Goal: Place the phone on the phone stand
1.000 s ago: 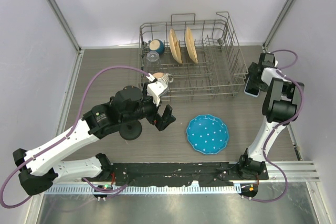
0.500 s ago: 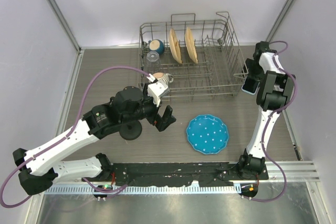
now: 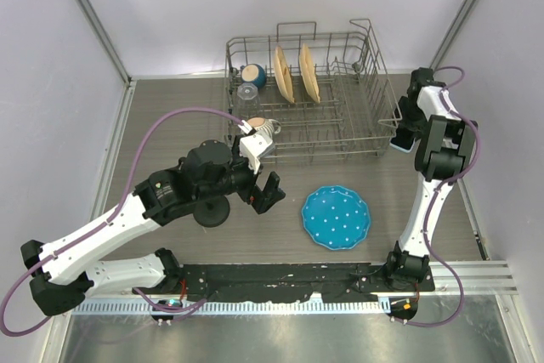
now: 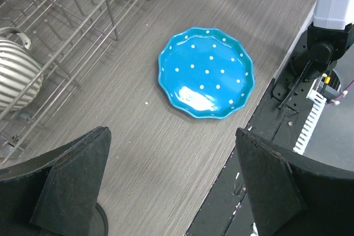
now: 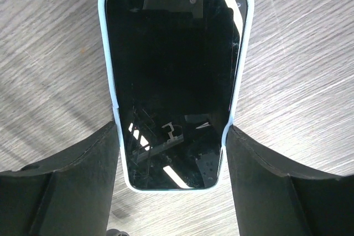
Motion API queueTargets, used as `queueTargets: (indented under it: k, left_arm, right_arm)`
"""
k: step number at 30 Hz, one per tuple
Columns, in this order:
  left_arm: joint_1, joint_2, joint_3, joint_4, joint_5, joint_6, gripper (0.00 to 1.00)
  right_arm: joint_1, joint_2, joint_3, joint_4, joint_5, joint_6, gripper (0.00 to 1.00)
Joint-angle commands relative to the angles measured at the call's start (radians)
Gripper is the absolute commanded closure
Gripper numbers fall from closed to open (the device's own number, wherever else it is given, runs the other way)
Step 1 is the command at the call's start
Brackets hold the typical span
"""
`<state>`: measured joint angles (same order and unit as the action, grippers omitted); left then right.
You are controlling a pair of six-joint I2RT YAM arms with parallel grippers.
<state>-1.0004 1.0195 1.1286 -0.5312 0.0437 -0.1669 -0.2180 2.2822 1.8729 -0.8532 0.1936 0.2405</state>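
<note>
1. Phone (image 5: pixel 174 81): lies flat, dark face up, light blue case around it, on the desk (image 3: pixel 170 125) at the far right, just beside the right end of the rack (image 3: pixel 340 138). Is mostly hidden under the right arm in the top view.
2. Right hand (image 5: pixel 171 131): straddles the lower half of the phone, one finger against each long edge of the case, with no gap to see on either side. Clamps the phone where it lies on the wood.
3. Left hand (image 4: pixel 171 136): stands wide apart and grips nothing. Hangs over bare desk in front of the rack, with the plate (image 4: pixel 206 73) beyond the fingertips.
4. Stand (image 3: pixel 211 212): sits on the desk left of the middle, well apart from the phone. Shows only its round black base under the left arm; post and cradle cannot be made out.
5. Plate: blue with white dots, lies flat on the desk, between the stand and the right arm, near the front of the rack.
6. Rack: stands at the back of the desk. Holds a striped mug (image 4: pixel 16 81) at its near left, two tan dishes (image 3: pixel 285 74) upright on edge toward the back.
</note>
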Motion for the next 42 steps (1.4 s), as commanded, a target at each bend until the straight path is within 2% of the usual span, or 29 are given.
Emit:
queueTargets:
  k: [1, 2, 4, 6, 8, 9, 10, 12, 13, 19, 22, 28, 31, 35, 36, 38, 40, 41, 42]
  left_arm:
    - [-0.006, -0.001, 0.013, 0.010, -0.001, 0.013, 0.00]
    - [-0.006, 0.002, 0.013, 0.008, -0.004, 0.013, 0.00]
    - [-0.007, 0.005, 0.013, 0.007, -0.007, 0.015, 0.00]
    - [-0.007, 0.004, 0.011, 0.008, -0.011, 0.015, 0.00]
    - [-0.009, 0.002, 0.007, 0.011, -0.021, 0.017, 0.00]
    - [-0.007, 0.002, 0.005, 0.014, -0.024, 0.017, 0.00]
    - [-0.009, 0.004, 0.005, 0.016, -0.027, 0.017, 0.00]
    - [-0.009, 0.004, 0.003, 0.016, -0.036, 0.018, 0.00]
    - [-0.009, 0.005, 0.003, 0.016, -0.036, 0.020, 0.00]
    - [-0.009, 0.019, 0.000, 0.014, -0.079, 0.024, 0.00]
    - [-0.009, 0.025, -0.004, 0.017, -0.099, 0.026, 0.00]
    - [-0.009, 0.045, -0.012, 0.022, -0.130, 0.035, 0.00]
    - [-0.009, 0.051, -0.021, 0.028, -0.146, 0.043, 0.00]
    - [-0.009, 0.048, -0.044, 0.065, -0.171, 0.059, 0.00]
    - [-0.009, 0.044, -0.050, 0.072, -0.176, 0.066, 0.00]
    - [-0.009, 0.039, -0.065, 0.092, -0.177, 0.086, 0.00]
    - [-0.010, 0.028, -0.081, 0.106, -0.180, 0.099, 0.00]
    - [-0.009, 0.021, -0.088, 0.123, -0.179, 0.102, 0.00]
    - [-0.009, 0.016, -0.093, 0.132, -0.177, 0.106, 0.00]
  right_arm:
    - [-0.009, 0.033, -0.115, -0.009, 0.058, -0.030, 0.79]
    - [-0.011, -0.002, -0.147, 0.040, 0.015, -0.029, 0.81]
    - [-0.011, -0.052, -0.223, 0.147, -0.049, -0.038, 0.99]
    - [-0.011, -0.143, -0.280, 0.230, -0.074, -0.044, 0.99]
    - [-0.011, -0.217, -0.385, 0.362, -0.025, -0.024, 0.99]
    - [-0.011, -0.302, -0.424, 0.415, -0.023, -0.021, 0.99]
    - [-0.011, -0.346, -0.519, 0.544, -0.029, -0.020, 0.99]
    - [-0.011, -0.470, -0.607, 0.667, -0.028, -0.023, 0.99]
    - [-0.011, -0.504, -0.688, 0.789, -0.020, -0.020, 0.99]
    - [-0.011, -0.731, -0.906, 1.145, 0.095, 0.003, 0.99]
    - [-0.011, -0.826, -0.983, 1.278, 0.176, 0.016, 0.99]
    - [0.009, -1.001, -1.038, 1.422, 0.260, -0.016, 0.99]
    - [0.104, -1.128, -1.070, 1.523, 0.331, -0.099, 0.99]
    - [0.196, -1.243, -1.084, 1.582, 0.333, -0.092, 0.99]
    - [0.210, -1.273, -1.077, 1.583, 0.319, -0.052, 0.99]
    - [0.218, -1.288, -1.046, 1.550, 0.200, 0.021, 0.99]
    - [0.218, -1.277, -0.948, 1.453, 0.046, 0.124, 0.99]
    - [0.218, -1.265, -0.922, 1.451, -0.126, 0.161, 0.99]
    - [0.251, -1.248, -0.869, 1.450, -0.229, 0.190, 0.99]
